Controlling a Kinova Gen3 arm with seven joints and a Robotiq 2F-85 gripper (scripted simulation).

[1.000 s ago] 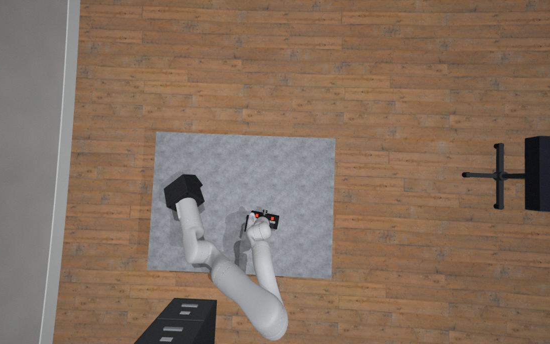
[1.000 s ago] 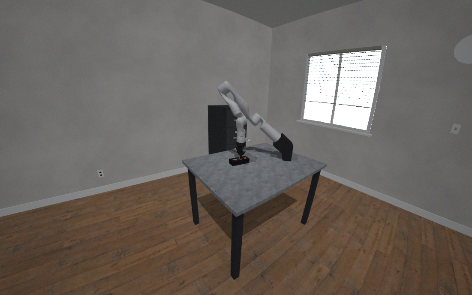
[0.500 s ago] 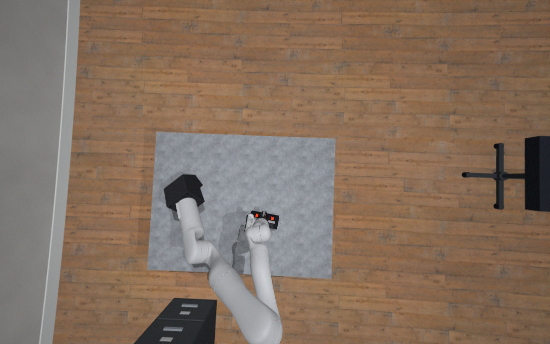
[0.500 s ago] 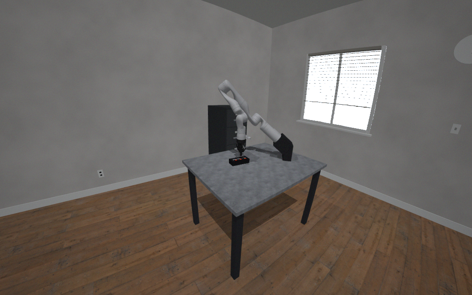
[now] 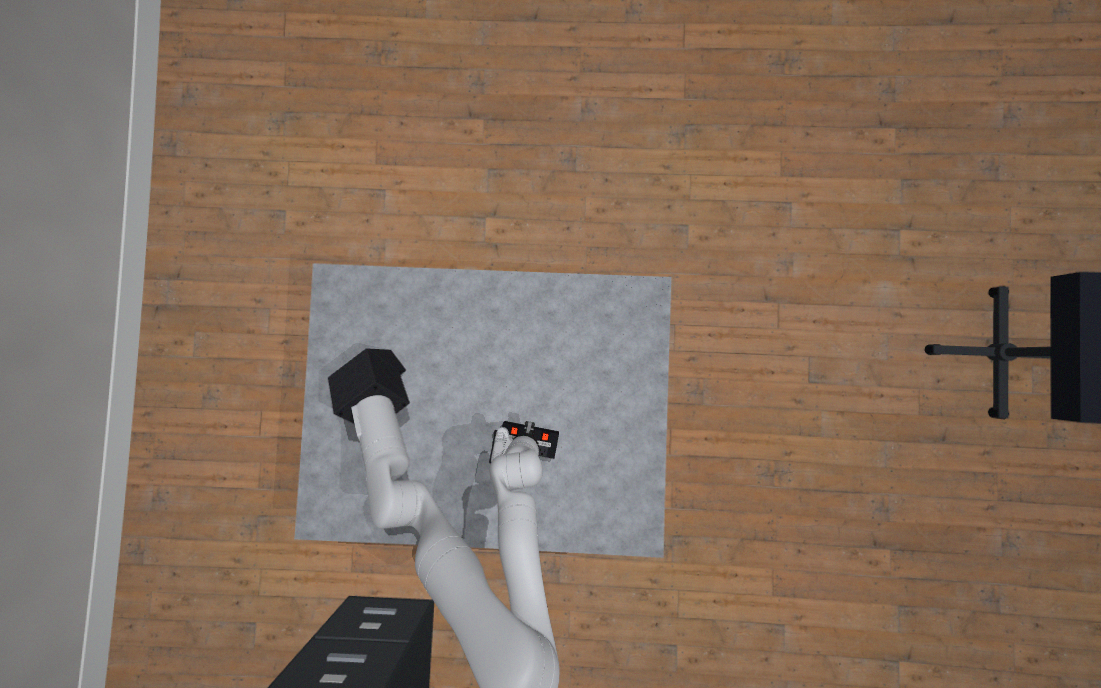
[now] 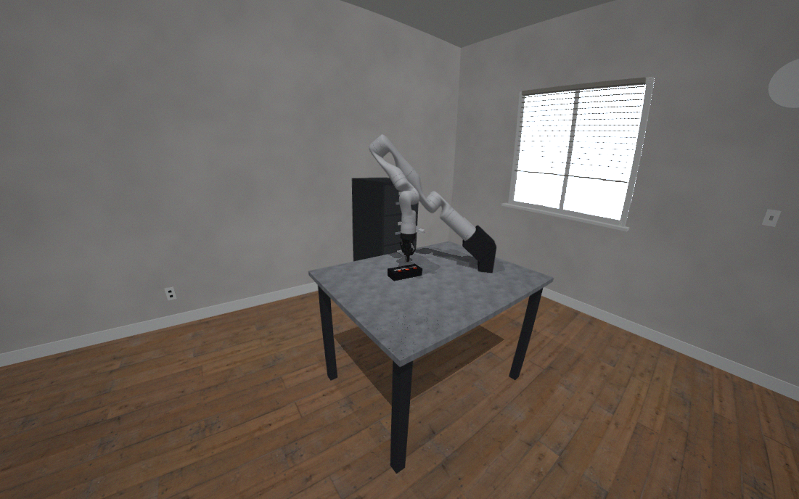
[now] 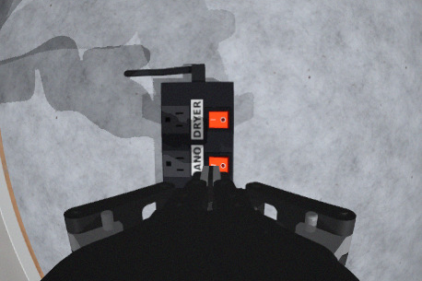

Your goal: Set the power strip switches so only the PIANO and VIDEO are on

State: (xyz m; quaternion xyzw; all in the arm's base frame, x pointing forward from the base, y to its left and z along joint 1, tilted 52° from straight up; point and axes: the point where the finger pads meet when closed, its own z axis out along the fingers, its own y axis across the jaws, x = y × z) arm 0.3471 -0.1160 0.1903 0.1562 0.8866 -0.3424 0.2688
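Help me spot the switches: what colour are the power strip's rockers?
Orange-red rockers, clearest in the wrist view.

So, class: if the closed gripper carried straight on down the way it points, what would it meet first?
Probably the power strip: the shut gripper hangs fingers-down beside the PIANO switch, though its exact height above it is unclear.

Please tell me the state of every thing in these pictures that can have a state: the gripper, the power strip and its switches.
gripper: shut, holding nothing, fingertips just above the strip.
power strip: lying flat on the table, right way up.
DRYER switch: glowing orange-red.
PIANO switch: glowing orange-red, partly behind the fingertips.
Third switch: hidden under the gripper in the wrist view; cannot tell.
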